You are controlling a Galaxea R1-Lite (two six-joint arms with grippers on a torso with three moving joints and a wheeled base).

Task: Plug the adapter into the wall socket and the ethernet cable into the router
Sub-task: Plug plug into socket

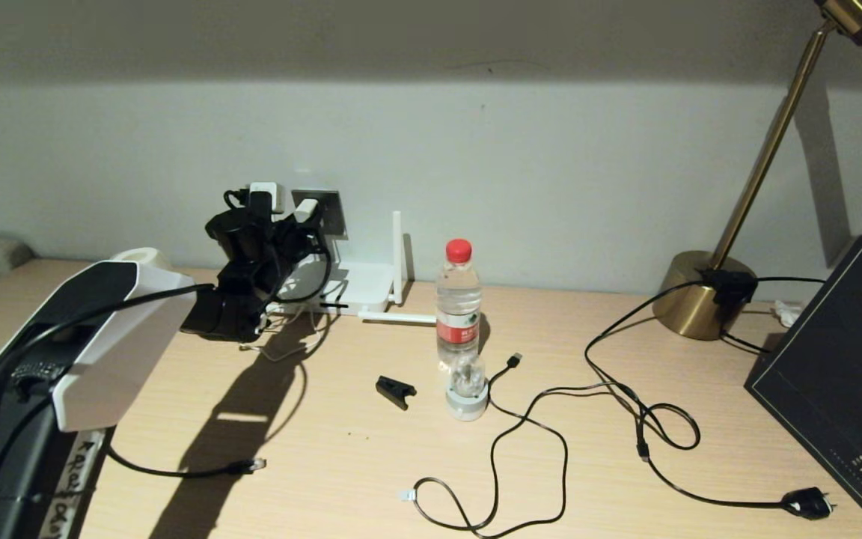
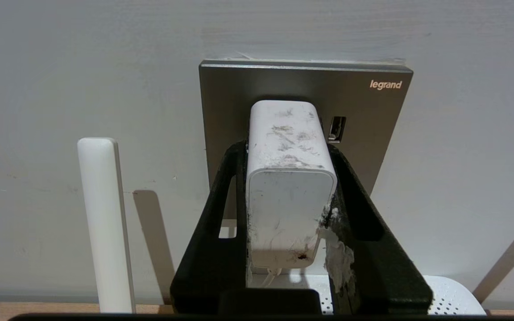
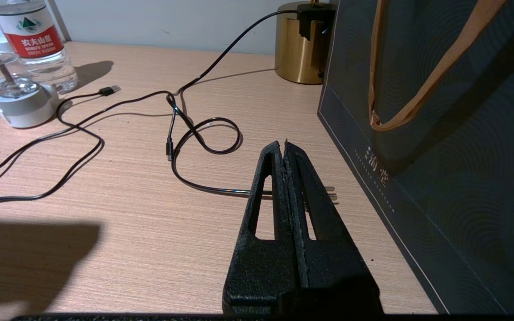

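The left gripper is clamped on the small white cube-shaped adapter, one black finger on each flank, at the far left of the table against the wall. The adapter's long axis points straight from the gripper into the square grey metallic wall socket. Its front end appears to meet the plate, so any remaining travel is a push along that axis, away from the robot. The left arm is plainly the nearer one.

The head view shows what the left wrist view cannot: the flat white router lies just below and right of the socket, and the thin black ethernet cable lies near the robot on the left, its clip plug well apart from the router. Only the wrist view shows the adapter squared to the plate.

The right gripper hovers pressed closed and empty over the near right of the table, beside a dark paper bag.
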